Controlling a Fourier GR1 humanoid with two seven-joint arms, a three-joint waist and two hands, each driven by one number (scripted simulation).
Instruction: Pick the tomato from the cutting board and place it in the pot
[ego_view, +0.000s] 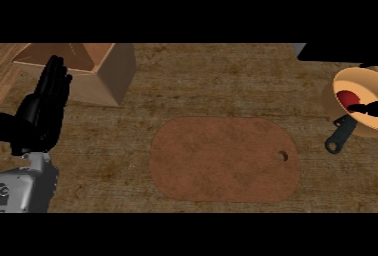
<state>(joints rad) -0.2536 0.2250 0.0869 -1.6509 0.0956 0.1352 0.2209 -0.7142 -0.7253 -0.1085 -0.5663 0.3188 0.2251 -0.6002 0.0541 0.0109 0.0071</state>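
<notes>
Layout: cutting board (221, 160) centre; pot (353, 77) far right, tomato (345, 97) inside; box (88, 70) behind-left of board.

Setting: we log this as a kitchen. The surface (229, 80) is a mottled brown counter top, seen from steeply above. On it lies a rounded brown cutting board (221, 160) with a hang hole near its right edge. At the view's right edge stands a tan pot (351, 75) with a dark handle (341, 136). The red item inside it is probably a tomato (345, 96), though it is partly hidden. An open tan box (103, 85) stands at upper left.
</notes>
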